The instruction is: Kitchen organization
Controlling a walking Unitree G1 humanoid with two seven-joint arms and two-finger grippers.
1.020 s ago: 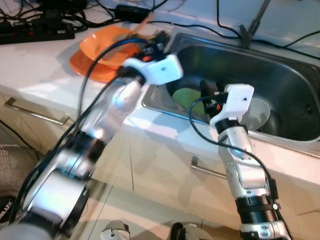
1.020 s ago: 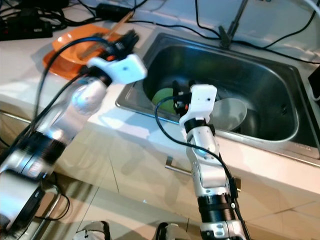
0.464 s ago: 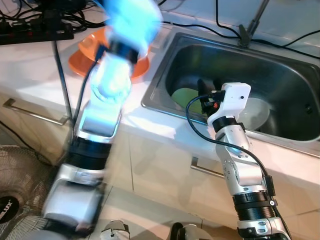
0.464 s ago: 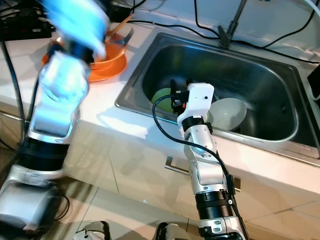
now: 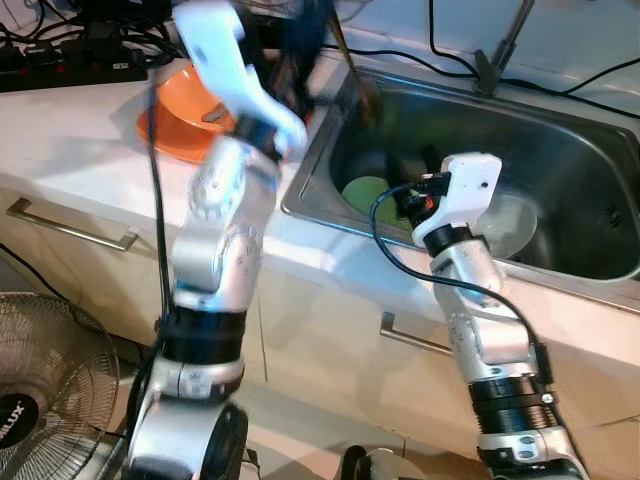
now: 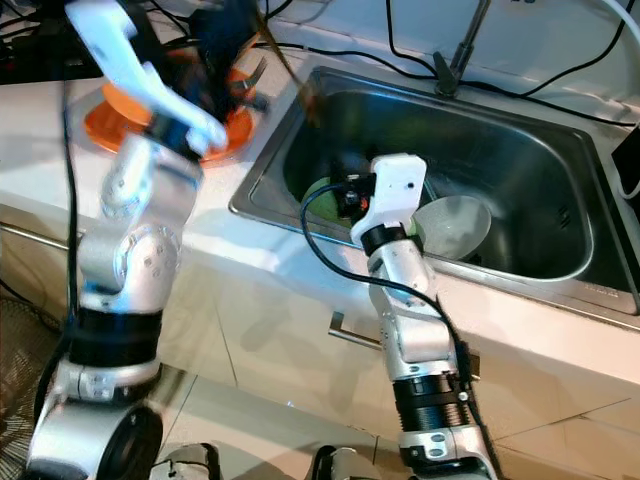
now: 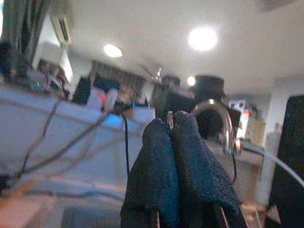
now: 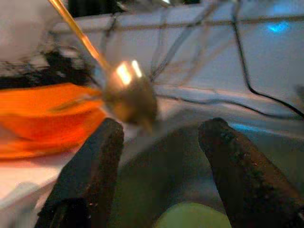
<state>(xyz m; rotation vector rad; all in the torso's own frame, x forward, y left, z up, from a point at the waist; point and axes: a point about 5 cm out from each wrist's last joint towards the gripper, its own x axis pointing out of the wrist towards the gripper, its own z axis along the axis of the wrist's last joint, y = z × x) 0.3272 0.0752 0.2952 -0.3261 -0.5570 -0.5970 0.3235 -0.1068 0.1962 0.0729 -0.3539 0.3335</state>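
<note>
Lifting spoon (image 8: 128,95) off orange plate (image 5: 180,105): left hand (image 5: 305,45) pinching it; right hand (image 8: 161,166) spread.

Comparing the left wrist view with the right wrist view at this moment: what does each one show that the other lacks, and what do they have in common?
Left wrist view: the left gripper, fingers pressed together on a thin metal handle, against a ceiling with lights and a curved faucet.

Right wrist view: the right gripper with fingers spread apart, a golden spoon hanging blurred above them, the orange plate on the counter, and a green dish down in the sink.

Both share dark cables trailing along the pale back wall.
</note>
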